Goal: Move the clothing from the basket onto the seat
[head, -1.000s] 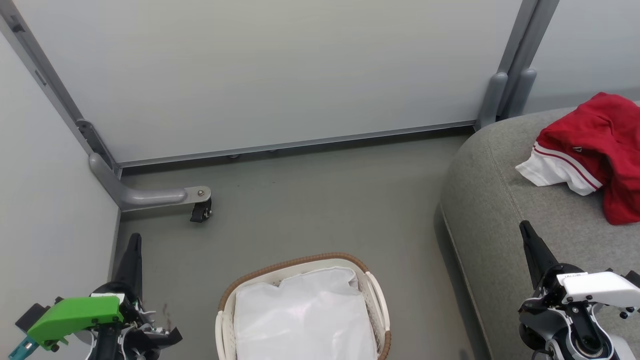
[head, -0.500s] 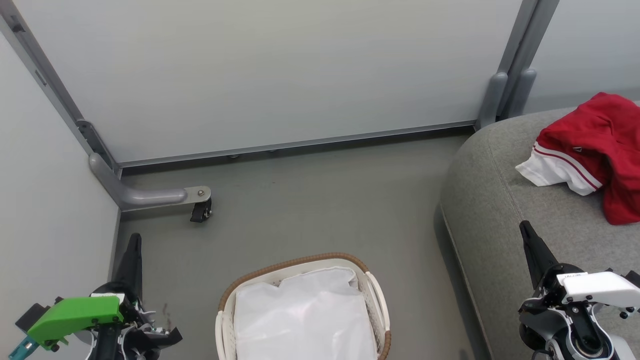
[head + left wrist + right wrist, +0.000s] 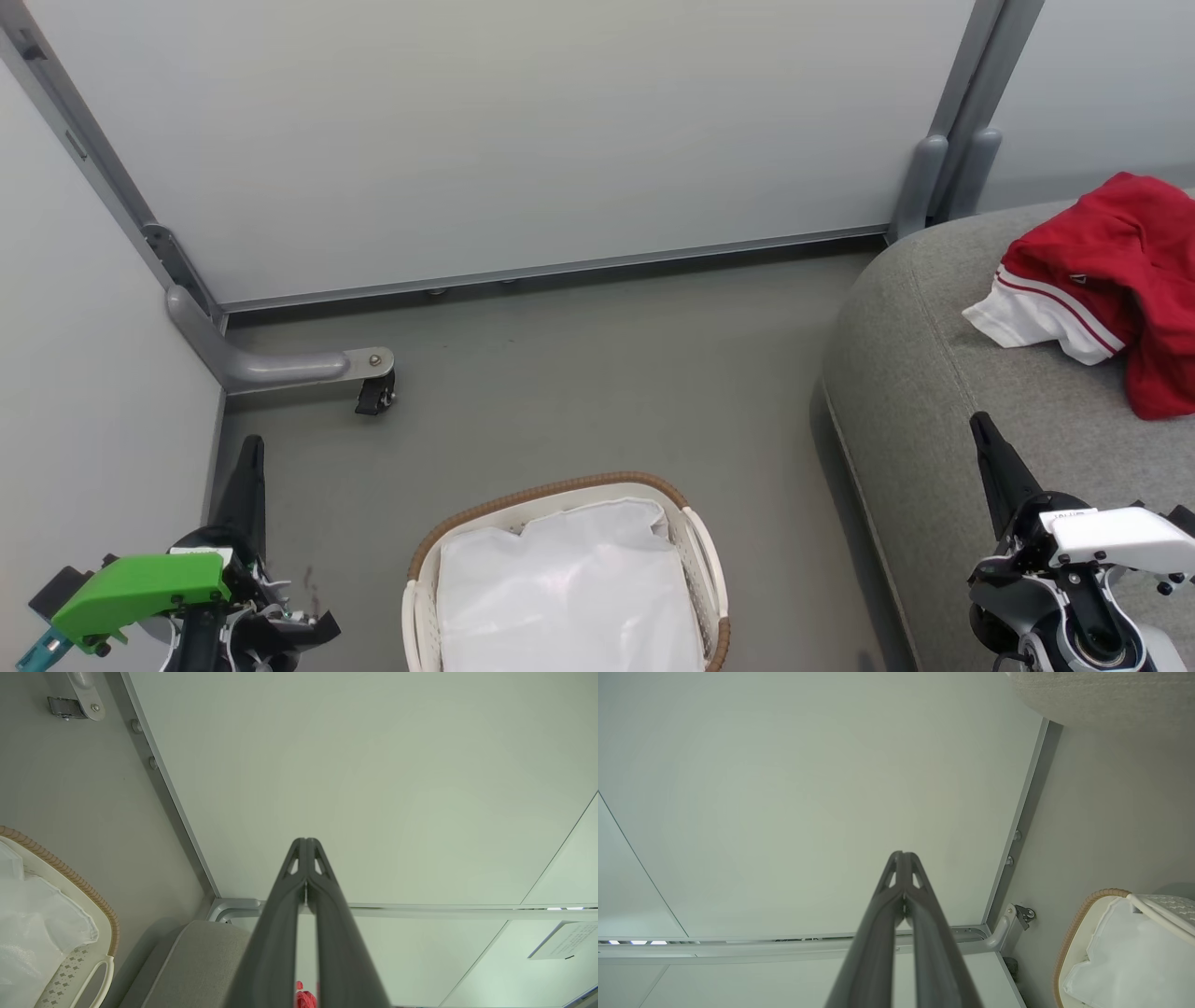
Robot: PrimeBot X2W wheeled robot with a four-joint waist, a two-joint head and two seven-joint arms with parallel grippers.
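Head view: our left gripper (image 3: 248, 467) sits pinched tight, empty; the oval white plastic basket (image 3: 560, 485) with its brown woven rim shows white fabric liner (image 3: 569, 588); our right gripper (image 3: 990, 448), equally pinched and empty, waits by the grey fabric seat (image 3: 934, 373), where red white-trimmed clothing (image 3: 1120, 271) lies. Dipping in now, we'd likely snag liner.

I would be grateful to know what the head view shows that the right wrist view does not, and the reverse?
Head view adds: the red clothing lying on the grey seat, and the left claw, shut. Right wrist view adds: a row of bright lights past the wall panels. Shared: the right claw, shut; the basket with its white liner; the caster; a corner of the seat.
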